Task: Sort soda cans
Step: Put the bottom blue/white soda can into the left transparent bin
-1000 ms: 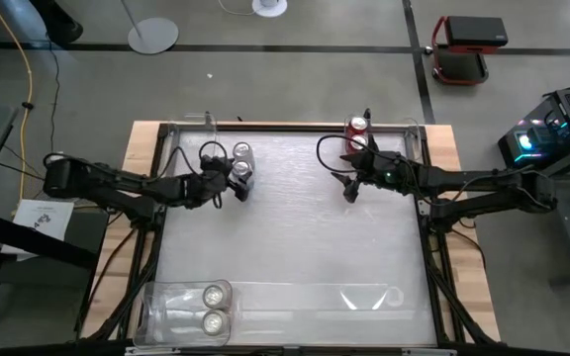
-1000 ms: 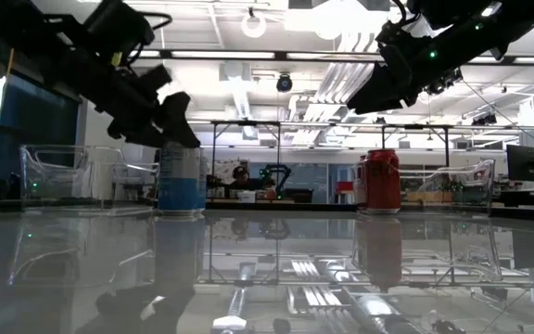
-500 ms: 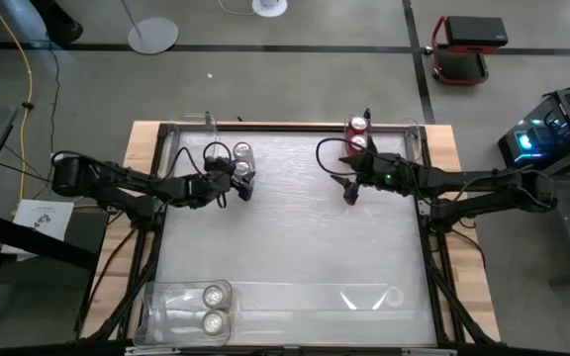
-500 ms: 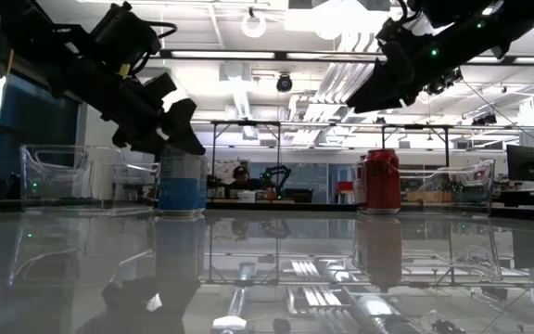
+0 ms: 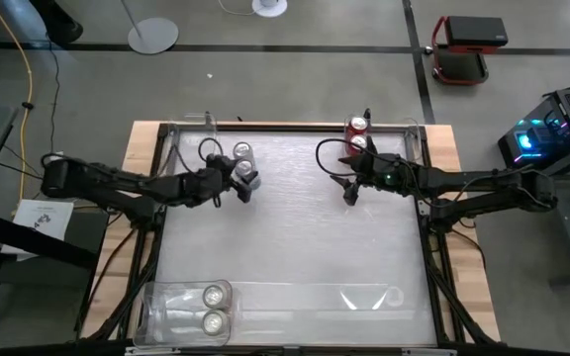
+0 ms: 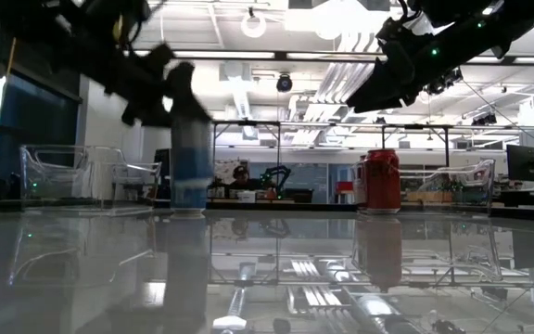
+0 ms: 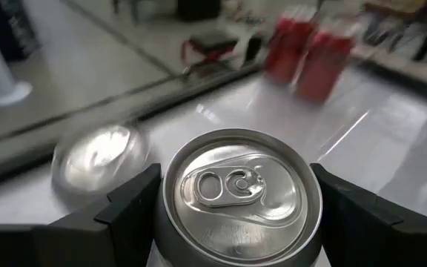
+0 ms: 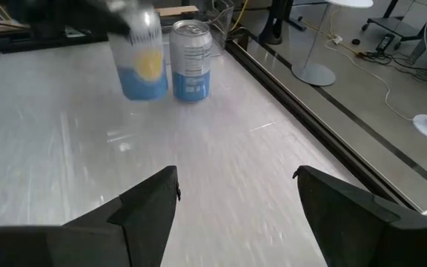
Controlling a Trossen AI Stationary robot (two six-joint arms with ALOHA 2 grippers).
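Note:
A silver can with a blue label (image 5: 250, 180) is held upright between the fingers of my left gripper (image 5: 244, 182), at the table's far left. In the left wrist view its pull-tab top (image 7: 237, 189) fills the gap between the fingers. A second silver can (image 5: 241, 150) stands on its base just beyond it. Two red cans (image 5: 357, 126) (image 5: 360, 144) stand at the far edge, right of centre. My right gripper (image 5: 349, 193) hangs open above the table, just near of the red cans, and holds nothing. My left gripper pinches the silver can by its upper wall, just under the rim (image 7: 161, 231), with one finger (image 7: 128, 215) on each side. The fingers come about level from the table's left. The can is upright, and its base is clear of the table.
A clear bin (image 5: 156, 307) at the near left corner holds two silver cans (image 5: 211, 295) (image 5: 211, 321). Another clear bin (image 5: 364, 297) lies along the near edge to its right. More clear bins show at the far edge in the low view (image 6: 54, 176) (image 6: 452, 186). Bare tabletop lies between.
My left gripper has closed on the silver can and lifted it a little; the can is blurred with motion now. The right arm has kept still.

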